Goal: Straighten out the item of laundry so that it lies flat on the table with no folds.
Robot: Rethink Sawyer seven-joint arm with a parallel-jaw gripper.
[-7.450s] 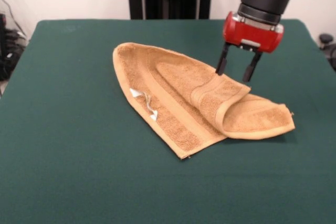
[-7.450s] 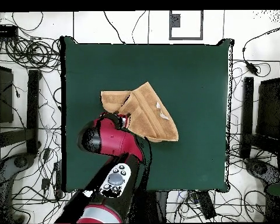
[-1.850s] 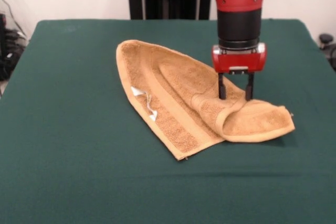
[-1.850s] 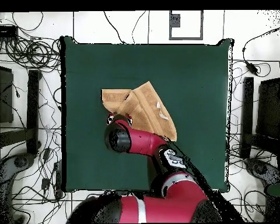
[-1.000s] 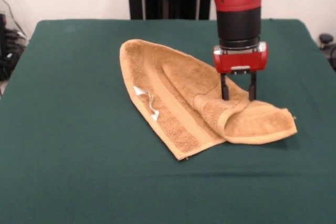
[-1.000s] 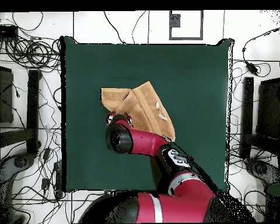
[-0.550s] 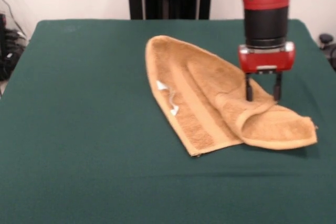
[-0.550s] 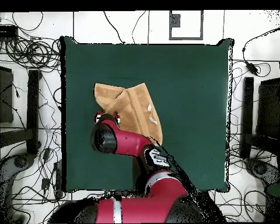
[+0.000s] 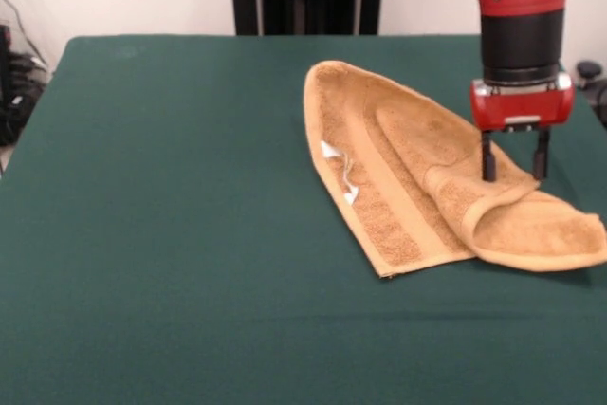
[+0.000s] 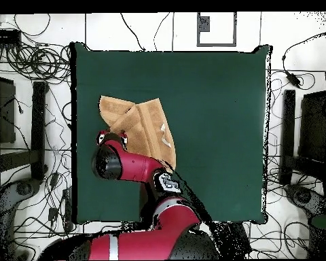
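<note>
One big slide: your gripper (image 9: 512,175), fingers apart and pressing down, dragged the towel (image 9: 417,173) sideways; it's still folded

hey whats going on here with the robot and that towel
The Sawyer arm's gripper has its tips down on a folded-over part of a tan towel lying on the green table. The towel is not flat: one end is doubled over itself near the table's edge, and a small white tag shows on the open part. It seems to be working at straightening it, with the fold not yet undone.
</note>
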